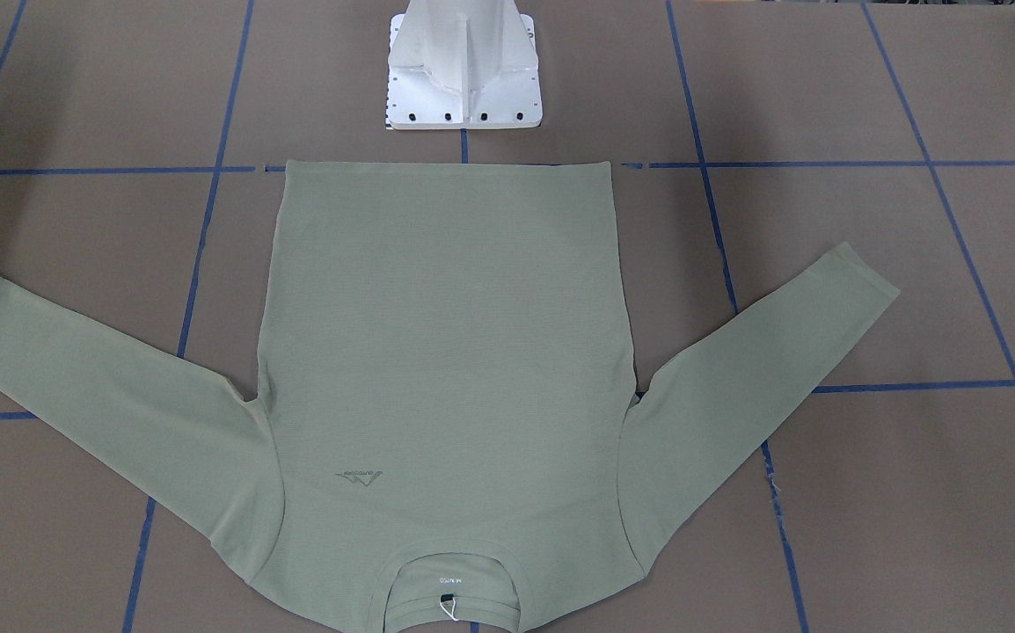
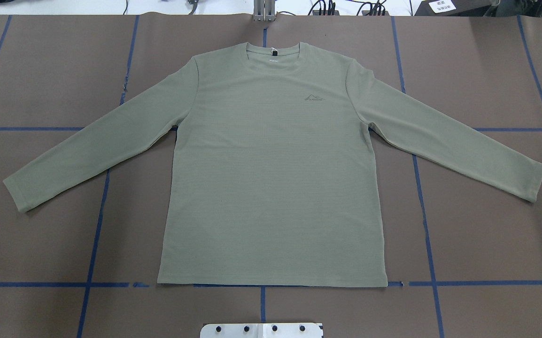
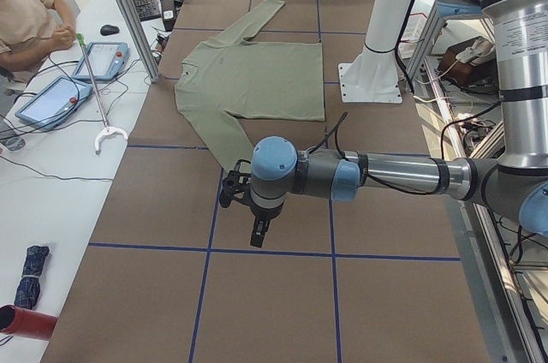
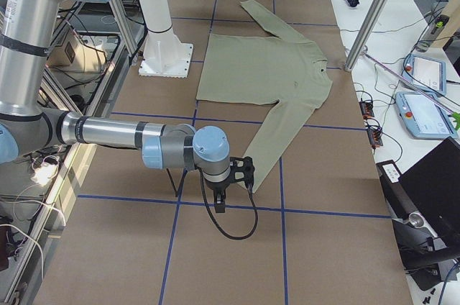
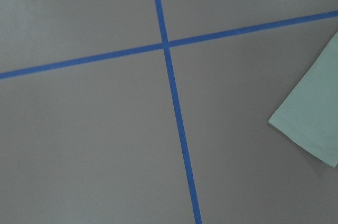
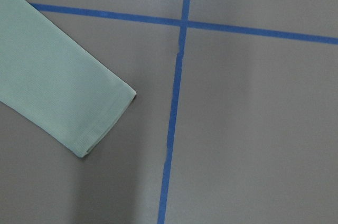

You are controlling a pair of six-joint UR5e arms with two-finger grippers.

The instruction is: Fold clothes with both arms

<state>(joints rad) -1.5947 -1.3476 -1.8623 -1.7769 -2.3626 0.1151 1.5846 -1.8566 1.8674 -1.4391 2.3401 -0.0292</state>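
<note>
The sage-green long-sleeved shirt (image 2: 271, 178) lies flat and face up on the brown table, with both sleeves spread out and the neck away from the robot; it also shows in the front view (image 1: 446, 334). My left gripper (image 3: 231, 192) hangs above the table just past one sleeve cuff (image 5: 314, 123). My right gripper (image 4: 246, 173) hangs just past the other sleeve cuff (image 6: 100, 113). I cannot tell whether either gripper is open or shut, as both show only in the side views. Neither touches the shirt.
The white pedestal base (image 1: 463, 70) stands just behind the shirt's hem. Blue tape lines (image 2: 95, 234) grid the table. Aluminium posts (image 3: 128, 12) and side tables with tablets (image 3: 51, 98), and a seated operator (image 3: 26, 12), border the table's far side.
</note>
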